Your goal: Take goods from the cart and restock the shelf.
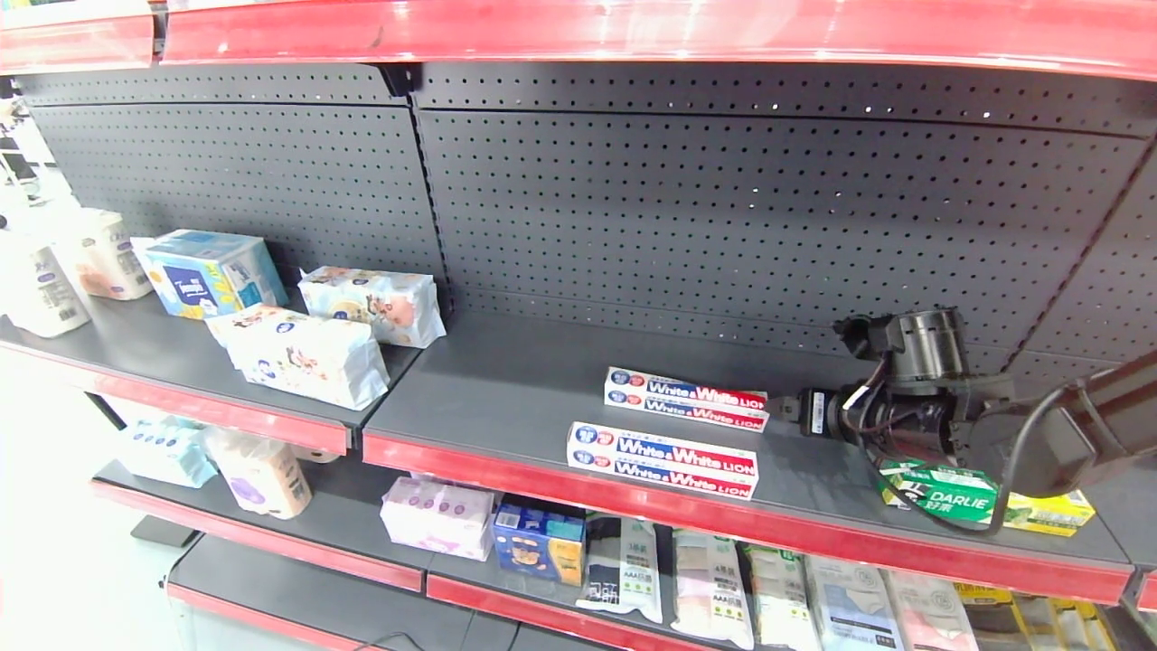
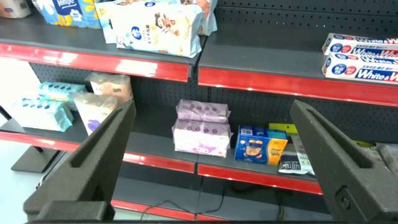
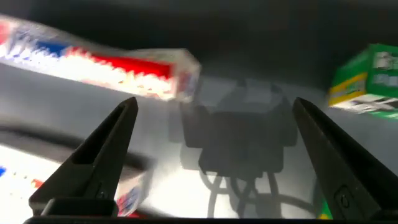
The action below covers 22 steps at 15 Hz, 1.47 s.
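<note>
My right gripper (image 3: 214, 106) is spread wide with nothing between its fingers, low over the dark shelf (image 1: 506, 389), just beside the right end of the rear toothpaste box (image 1: 685, 399); I can't tell whether it touches; my left gripper (image 2: 211, 112) is likewise wide apart and empty, facing the lower shelves; the shelf also holds a front toothpaste box (image 1: 663, 460) along its red lip, a green box (image 1: 940, 493) under my right arm, and tissue packs (image 1: 303, 353) further left; both toothpaste boxes lie flat, long and white with red and blue bands
</note>
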{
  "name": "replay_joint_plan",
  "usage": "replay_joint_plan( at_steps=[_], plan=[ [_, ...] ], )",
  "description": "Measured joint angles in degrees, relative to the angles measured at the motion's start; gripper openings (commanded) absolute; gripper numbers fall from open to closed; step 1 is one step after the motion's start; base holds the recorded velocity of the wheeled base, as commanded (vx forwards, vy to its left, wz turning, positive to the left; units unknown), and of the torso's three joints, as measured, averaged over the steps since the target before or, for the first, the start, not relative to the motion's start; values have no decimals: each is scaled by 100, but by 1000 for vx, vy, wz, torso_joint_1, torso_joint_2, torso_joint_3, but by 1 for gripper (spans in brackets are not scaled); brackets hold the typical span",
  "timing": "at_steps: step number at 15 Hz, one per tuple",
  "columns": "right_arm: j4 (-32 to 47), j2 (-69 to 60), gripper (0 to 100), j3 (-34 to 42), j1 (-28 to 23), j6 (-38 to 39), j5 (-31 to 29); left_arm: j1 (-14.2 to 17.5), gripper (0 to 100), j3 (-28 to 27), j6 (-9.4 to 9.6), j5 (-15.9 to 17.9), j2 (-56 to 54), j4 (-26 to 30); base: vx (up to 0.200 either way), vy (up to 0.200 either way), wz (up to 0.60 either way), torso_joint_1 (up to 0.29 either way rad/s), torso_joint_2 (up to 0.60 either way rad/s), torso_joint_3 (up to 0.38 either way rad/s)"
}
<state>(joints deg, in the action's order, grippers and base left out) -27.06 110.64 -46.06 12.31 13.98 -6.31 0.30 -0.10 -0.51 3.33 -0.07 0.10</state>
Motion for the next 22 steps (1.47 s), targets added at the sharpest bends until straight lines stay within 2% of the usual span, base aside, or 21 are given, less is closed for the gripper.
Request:
replay_joint_plan(
  at_steps=[22],
  plan=[
    [0, 278, 100, -232, -297, -101, 165, 0, 100, 2, 2, 0, 0, 0, 0, 0, 0, 0, 0, 0]
  ],
)
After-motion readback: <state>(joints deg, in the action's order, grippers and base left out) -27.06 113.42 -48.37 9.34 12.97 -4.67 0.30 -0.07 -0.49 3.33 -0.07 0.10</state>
